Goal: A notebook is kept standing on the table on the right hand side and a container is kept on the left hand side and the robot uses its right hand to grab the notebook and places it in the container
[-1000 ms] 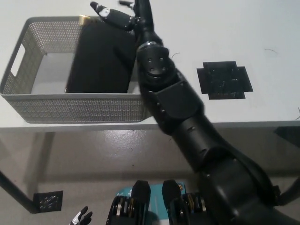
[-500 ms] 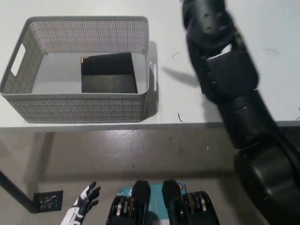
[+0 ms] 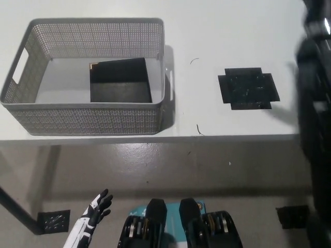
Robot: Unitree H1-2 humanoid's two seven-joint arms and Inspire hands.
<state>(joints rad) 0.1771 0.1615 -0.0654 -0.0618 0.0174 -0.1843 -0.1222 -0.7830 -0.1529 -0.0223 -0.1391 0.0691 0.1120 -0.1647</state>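
Head view shows the black notebook (image 3: pixel 120 80) lying flat on the floor of the grey mesh container (image 3: pixel 88 123), in its right half, with its right edge close to the container's right wall and a thin pale strip showing at its upper left corner. No hand touches it. The left half of the container's floor is bare and pale. The container is a rectangular basket with perforated walls and a cut-out handle slot in its left end wall and another in its right; it sits on the left part of the white counter (image 3: pixel 227 41), its near wall close to the counter's front edge. To the right of the container, well apart from it, a flat black cross-shaped pad (image 3: pixel 248 88) lies on the counter. Between the container and the pad there are two small thin dark marks on the white surface, one near the upper middle and one near the front edge. The black right arm (image 3: pixel 314 103) runs up along the picture's right edge, blurred, well clear of the container; its hand is out of the picture, so its state cannot be told. The white left hand (image 3: pixel 96 207) hangs low at the bottom left, below the counter's edge and over the grey floor, holding nothing, with its dark-tipped fingers spread apart. Just left of it on the floor lies a small dark square plate (image 3: pixel 53 221), beside a slanting dark counter leg.
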